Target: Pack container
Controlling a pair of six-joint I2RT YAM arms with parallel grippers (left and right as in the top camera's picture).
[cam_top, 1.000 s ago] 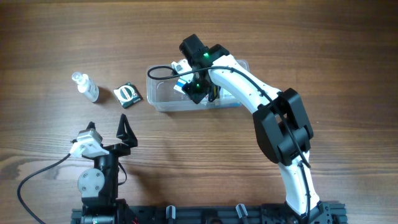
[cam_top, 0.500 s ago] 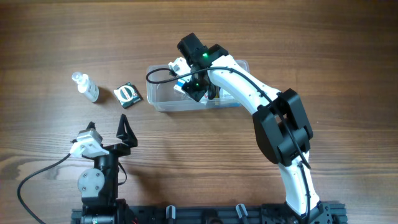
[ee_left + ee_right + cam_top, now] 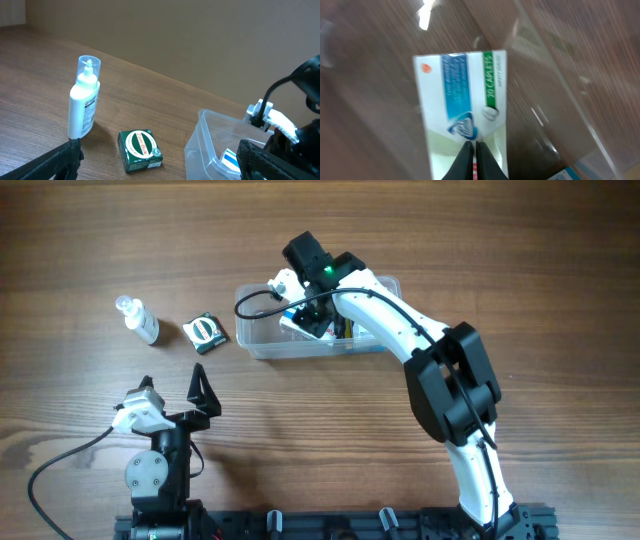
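Observation:
The clear container [image 3: 262, 348] stands at the table's middle back; its near wall shows in the left wrist view [image 3: 205, 140]. My right gripper [image 3: 308, 315] reaches down into it. In the right wrist view its fingers [image 3: 474, 145] are pressed together, with only a red sliver between them. Their tips are on a white box with blue and green print [image 3: 462, 95], which lies tilted inside the container [image 3: 305, 328]. My left gripper [image 3: 172, 380] is open and empty, near the front left, well short of the container.
A green Zam-Buk box [image 3: 205, 330] lies left of the container, also in the left wrist view [image 3: 140, 149]. A small white bottle with a clear cap [image 3: 140, 321] stands further left [image 3: 84, 105]. More packets lie in the container under the right arm.
My right gripper has shifted slightly toward the back inside the container, uncovering more of the white box. The left arm has not moved.

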